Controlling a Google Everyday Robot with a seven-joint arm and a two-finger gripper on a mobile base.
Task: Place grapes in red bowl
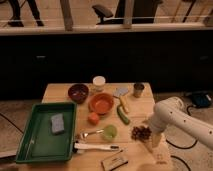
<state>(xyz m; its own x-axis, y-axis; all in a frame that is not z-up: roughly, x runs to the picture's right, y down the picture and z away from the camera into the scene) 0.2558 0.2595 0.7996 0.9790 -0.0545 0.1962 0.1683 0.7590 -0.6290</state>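
Note:
The grapes [141, 133], a small dark purple-red bunch, lie on the wooden table [60, 92] near its right front. The red bowl [102, 104], wide and bright orange-red, sits at the table's middle, left of and behind the grapes. My gripper [150, 141] hangs at the end of the white arm [175, 119] that comes in from the right. It is right beside the grapes, on their right front side. The small green cup [109, 132] stands left of the grapes.
A dark maroon bowl [78, 92], a white jar [99, 83] and a metal cup [138, 90] stand at the back. A green cucumber [122, 114], banana [123, 103], orange block [93, 118], spoon [89, 134], white-handled tool [95, 147] and green tray [45, 131] with a sponge [58, 123] are nearby.

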